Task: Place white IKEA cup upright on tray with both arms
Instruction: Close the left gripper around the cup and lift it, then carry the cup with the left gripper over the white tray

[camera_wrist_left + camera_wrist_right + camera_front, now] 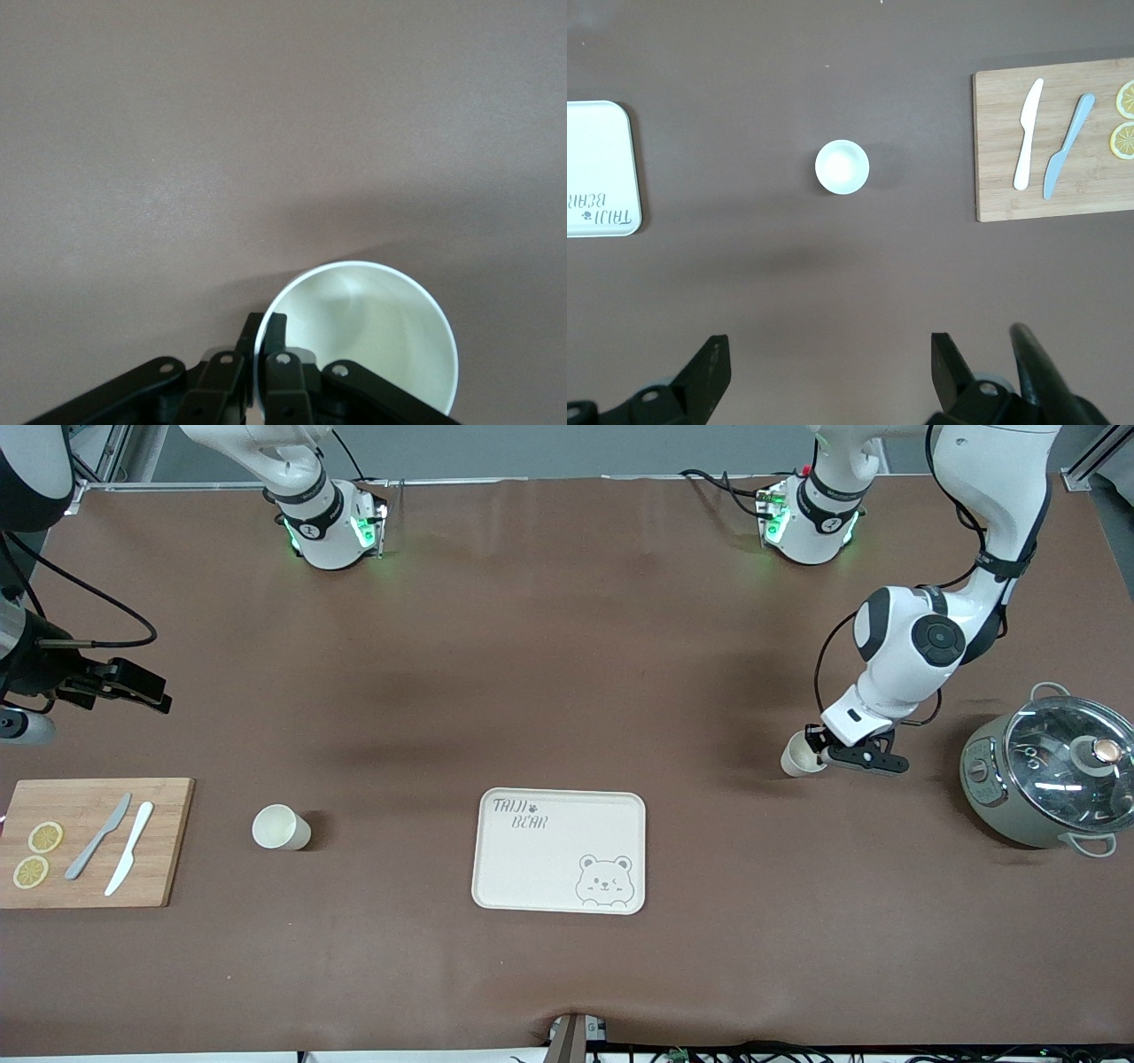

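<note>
White cups, we are counting two in the front view, one [281,827] standing between tray [562,850] and cutting board [93,841], the other [800,756] also upright, left gripper [833,755] pinching its rim, left wrist view showing fingers [273,336] straddling its wall, right wrist view showing right gripper [824,367] spread wide, hovering.

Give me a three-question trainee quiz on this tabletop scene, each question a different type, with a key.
1. True or false: a cup already stands on the tray.
2. Multiple choice: the left tool is shut on A) a knife B) the wall of a white cup C) the pot's lid.
3. Fill in: the right tool hangs open over the table, and the ungripped cup stands between the tray and the ____.

Key: 1 false; 2 B; 3 cutting board.
</note>
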Robot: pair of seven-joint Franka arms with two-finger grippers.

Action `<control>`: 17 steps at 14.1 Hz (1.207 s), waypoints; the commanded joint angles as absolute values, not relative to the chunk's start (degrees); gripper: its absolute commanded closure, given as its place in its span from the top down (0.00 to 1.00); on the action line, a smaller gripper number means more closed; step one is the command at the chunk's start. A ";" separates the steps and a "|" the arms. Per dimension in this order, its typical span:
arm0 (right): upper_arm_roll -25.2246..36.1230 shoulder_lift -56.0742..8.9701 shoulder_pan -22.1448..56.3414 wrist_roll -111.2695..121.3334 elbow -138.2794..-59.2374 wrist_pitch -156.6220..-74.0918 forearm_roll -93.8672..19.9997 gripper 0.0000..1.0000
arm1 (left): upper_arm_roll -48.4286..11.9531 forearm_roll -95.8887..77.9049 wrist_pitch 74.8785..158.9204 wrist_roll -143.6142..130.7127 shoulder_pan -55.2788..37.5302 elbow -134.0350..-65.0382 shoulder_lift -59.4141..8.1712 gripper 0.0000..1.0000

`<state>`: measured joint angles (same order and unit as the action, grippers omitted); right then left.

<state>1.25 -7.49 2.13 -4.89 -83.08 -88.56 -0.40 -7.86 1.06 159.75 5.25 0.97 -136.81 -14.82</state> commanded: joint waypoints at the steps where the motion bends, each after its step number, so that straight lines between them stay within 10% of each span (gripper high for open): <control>1: 1.14 -7.65 2.02 -4.48 -82.62 -88.24 -0.26 1.00 | -8.00 1.85 160.49 4.48 0.97 -135.79 -15.65 0.00; 17: 1.14 -7.65 2.11 -4.48 -82.62 -88.24 -0.26 1.00 | -9.76 1.41 145.65 -15.81 -11.32 -105.06 -27.84 0.00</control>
